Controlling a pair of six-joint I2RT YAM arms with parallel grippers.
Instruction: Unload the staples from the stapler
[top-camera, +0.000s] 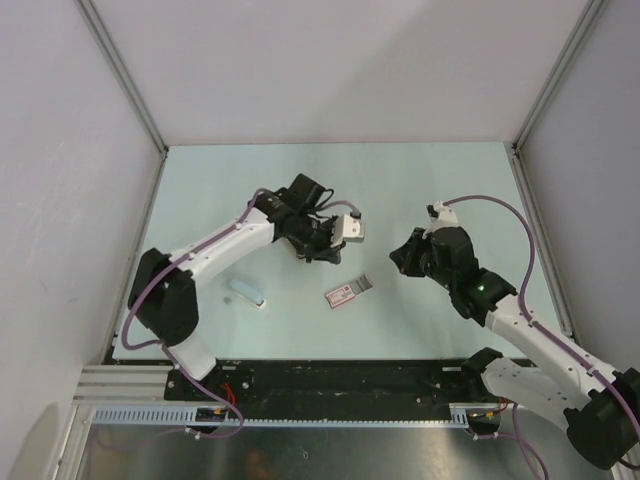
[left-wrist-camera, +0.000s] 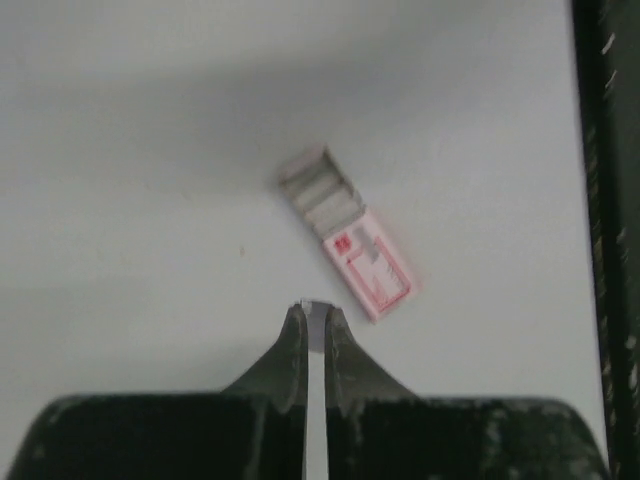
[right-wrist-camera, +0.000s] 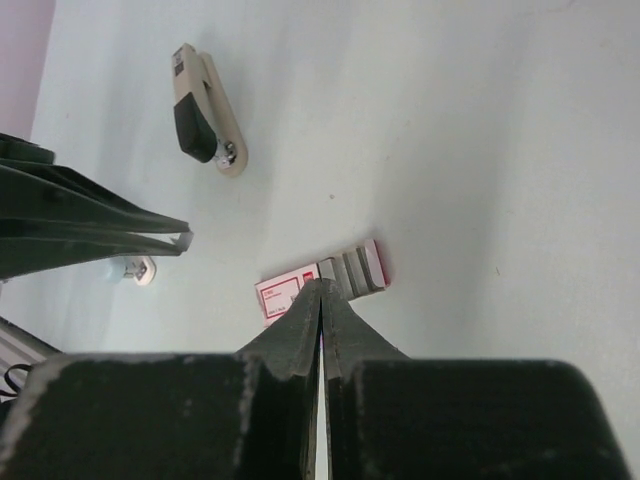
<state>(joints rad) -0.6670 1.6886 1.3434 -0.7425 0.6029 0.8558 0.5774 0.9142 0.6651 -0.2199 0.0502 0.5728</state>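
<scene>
Stapler (top-camera: 247, 292) lies with long axis far-left to near-right; left claw (left-wrist-camera: 315, 312) pinches staples (left-wrist-camera: 316, 335), right claw (right-wrist-camera: 321, 290) closed.

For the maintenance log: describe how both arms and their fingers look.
Both the left arm and right arm have white links with black joints, each trailed by a purple cable. A green light glows on the right arm. The fingers are black and taper to thin tips.

The box (top-camera: 350, 292) lies ahead of both your jaws, the stapler (top-camera: 247, 292) well apart.
Off your left gripper (left-wrist-camera: 317, 312) it lies just ahead and right, staples (left-wrist-camera: 320, 190) in its far end; off your right gripper (right-wrist-camera: 321, 290), just past the tips, stapler well beyond, left.
</scene>
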